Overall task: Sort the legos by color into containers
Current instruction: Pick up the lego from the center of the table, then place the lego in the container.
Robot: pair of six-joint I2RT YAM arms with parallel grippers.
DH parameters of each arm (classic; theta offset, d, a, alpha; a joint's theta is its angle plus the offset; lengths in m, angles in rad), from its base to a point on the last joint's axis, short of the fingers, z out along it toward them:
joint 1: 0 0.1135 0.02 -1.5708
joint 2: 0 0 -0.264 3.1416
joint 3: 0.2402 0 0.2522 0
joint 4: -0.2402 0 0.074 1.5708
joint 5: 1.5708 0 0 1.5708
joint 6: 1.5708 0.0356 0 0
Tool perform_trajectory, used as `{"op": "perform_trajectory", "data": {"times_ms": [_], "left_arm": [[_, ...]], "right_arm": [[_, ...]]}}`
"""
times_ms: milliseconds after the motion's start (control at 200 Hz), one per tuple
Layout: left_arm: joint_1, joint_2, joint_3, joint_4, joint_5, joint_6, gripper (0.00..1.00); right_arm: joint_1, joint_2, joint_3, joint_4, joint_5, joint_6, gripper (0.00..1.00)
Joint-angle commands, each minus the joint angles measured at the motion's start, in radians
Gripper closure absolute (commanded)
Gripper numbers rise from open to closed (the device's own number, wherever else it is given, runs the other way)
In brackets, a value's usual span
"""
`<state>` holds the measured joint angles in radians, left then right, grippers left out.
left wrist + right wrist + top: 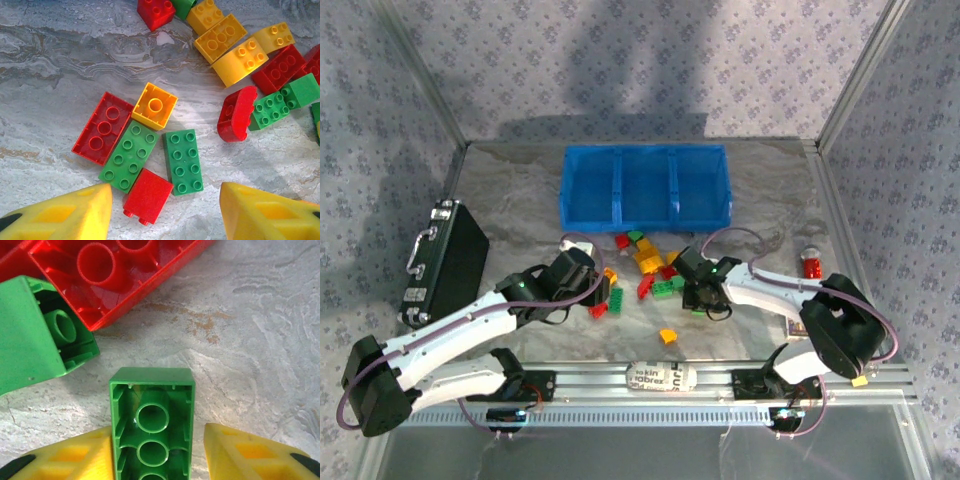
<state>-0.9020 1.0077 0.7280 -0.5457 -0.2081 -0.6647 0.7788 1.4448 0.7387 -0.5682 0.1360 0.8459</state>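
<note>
Surface [770, 200]: grey, marbled, worn-looking, with rusty flecks close up. Metal posts rise at its corners. Behind them are walls [620, 60] in pale lilac cloth with a small repeated print. A slotted rail [720, 372] runs along the near edge and carries both arm bases.

At the back centre stands a blue bin [645, 218], divided into three containers side by side. A black case [455, 262] with a handle stands on edge at the left. A red tube [811, 263] lies at the right, well apart from the bin.

The legos [648, 262] lie loose on the surface in front of the bin, between the two arms, with red, green and yellow-orange mixed. A lone orange brick [667, 336] sits nearer the rail.

Left pincer [165, 212]: spread wide, holding nothing. Just beyond its tips is a tight cluster:
- a long red brick [102, 128]
- a green eight-stud brick [129, 156], touching the long red one
- an orange square brick [154, 105]
- another green eight-stud brick [183, 161]

A small red block [147, 195] lies between the yellow fingers [75, 212].

Right pincer [157, 450]: partly spread, straddling an upturned green brick [152, 420] with its hollow side up. One finger is against the brick's flank. The other stands just off it, with a sliver of surface showing between, so it is not clamped. Just beyond lie a tipped green brick [30, 335] and an upturned red brick [125, 270].
</note>
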Motion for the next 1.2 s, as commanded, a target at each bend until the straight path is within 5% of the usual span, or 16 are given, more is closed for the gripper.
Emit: {"op": "perform_trajectory", "data": {"times_ms": [0,345,665,944,1194], "left_arm": [[0.008,-0.024,-0.013,0.009,0.009,-0.012,0.41],[0.007,-0.015,-0.014,0.006,0.009,-0.009,0.41],[0.003,-0.017,-0.010,0.009,0.019,-0.011,0.42],[-0.013,0.009,-0.007,0.015,0.020,-0.006,0.42],[-0.022,0.017,0.001,0.016,0.025,-0.015,0.43]], "right_arm": [[0.007,0.018,0.017,-0.018,0.024,-0.003,0.55],[-0.004,-0.118,0.088,-0.186,0.083,-0.041,0.65],[-0.187,-0.202,0.251,-0.244,0.017,-0.255,0.69],[-0.343,-0.051,0.445,-0.230,-0.054,-0.378,0.69],[-0.407,0.252,0.829,-0.293,-0.074,-0.470,0.70]]}}
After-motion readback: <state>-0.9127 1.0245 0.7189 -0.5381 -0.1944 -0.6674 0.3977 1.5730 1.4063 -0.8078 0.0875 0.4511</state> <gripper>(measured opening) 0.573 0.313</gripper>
